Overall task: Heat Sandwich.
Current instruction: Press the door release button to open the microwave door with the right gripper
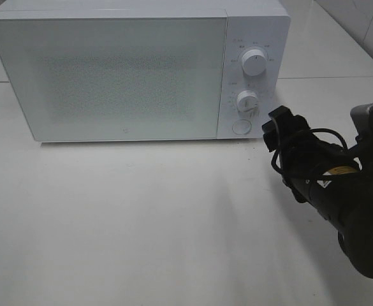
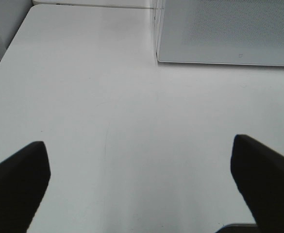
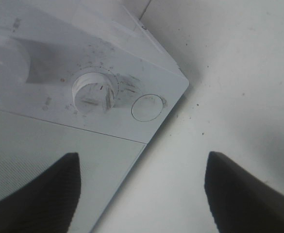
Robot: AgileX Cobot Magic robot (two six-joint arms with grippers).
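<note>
Robotics test bench set up as a kitchen corner. A white microwave oven [image 1: 116, 76] of household type, its door shut, stands on a plain white table [image 1: 141, 223]. Its control panel carries an upper dial [image 1: 254, 62], a lower dial [image 1: 247, 101] and a round button [image 1: 241, 126]. The uniformly white tabletop and the pale tiled surface [image 1: 358, 25] behind it suggest a laboratory more than a lived-in home. A black robot arm [image 1: 339, 197] with exposed cabling enters at the right of the high view. In the right wrist view, dark smudges mark the panel around the lower dial, a sign of repeated handling.
</note>
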